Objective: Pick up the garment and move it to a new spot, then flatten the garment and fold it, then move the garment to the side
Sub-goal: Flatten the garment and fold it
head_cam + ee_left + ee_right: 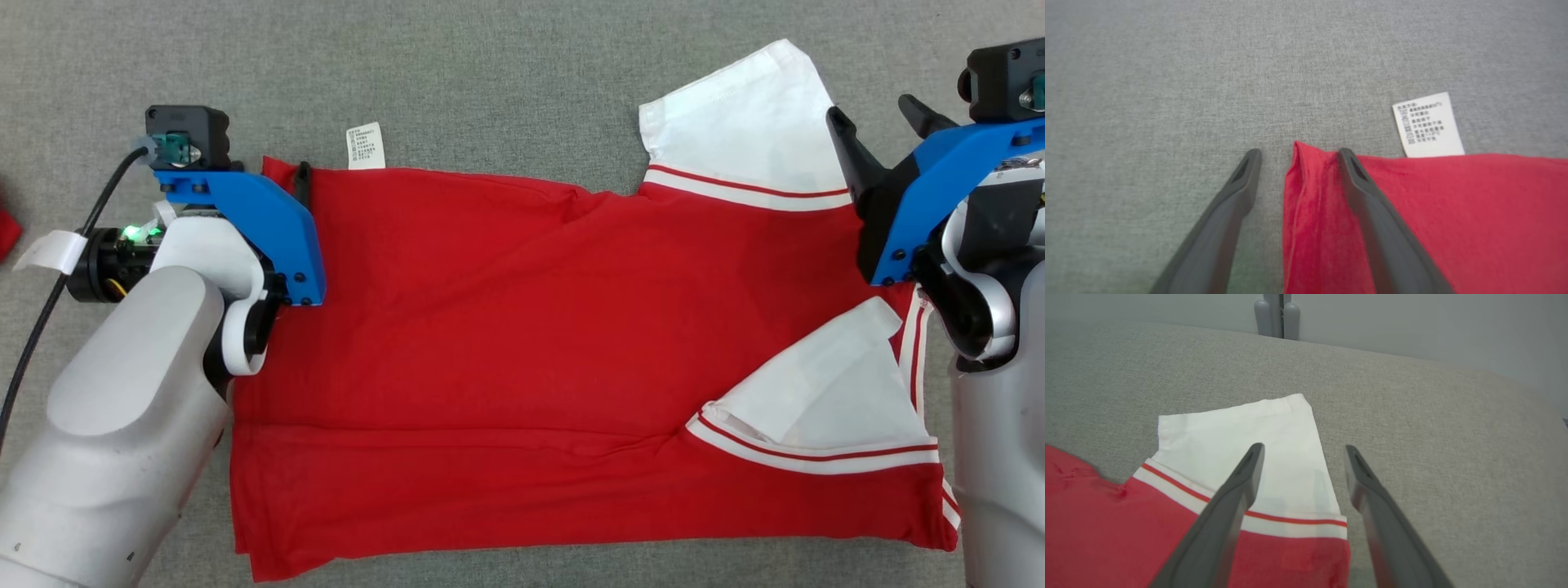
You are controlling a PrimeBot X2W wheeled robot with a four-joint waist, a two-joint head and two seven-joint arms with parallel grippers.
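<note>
Garment (506, 327): red, with white red-striped sleeves, it lay spread wide across the grey bench (490, 82), the hem end towards the robot's left and the sleeve end towards its right.
Far sleeve (743, 114): white, it lay flat and pointed away from the robot, past the garment's far edge.
Near sleeve (824, 400): it was folded in over the red body, near the right end.
Care label (365, 145): white with small print, it stuck out from the far edge near the left corner and lay on the bench.
Left gripper (1299, 154): the fingers were spread wide and gripped nothing. It sat at the garment's far left corner; one finger lay over the red edge, the other over bare bench, with the corner's fold between them. Whether the fingers touched the cloth could not be told.
Right gripper (869, 110): it was likewise wide open and empty, at the outer edge of the far sleeve. In the right wrist view one finger was over the white cloth and the other over bare bench.
Left edge of the head view: a red scrap (6, 233) lay apart from the garment, cut off by the frame.
</note>
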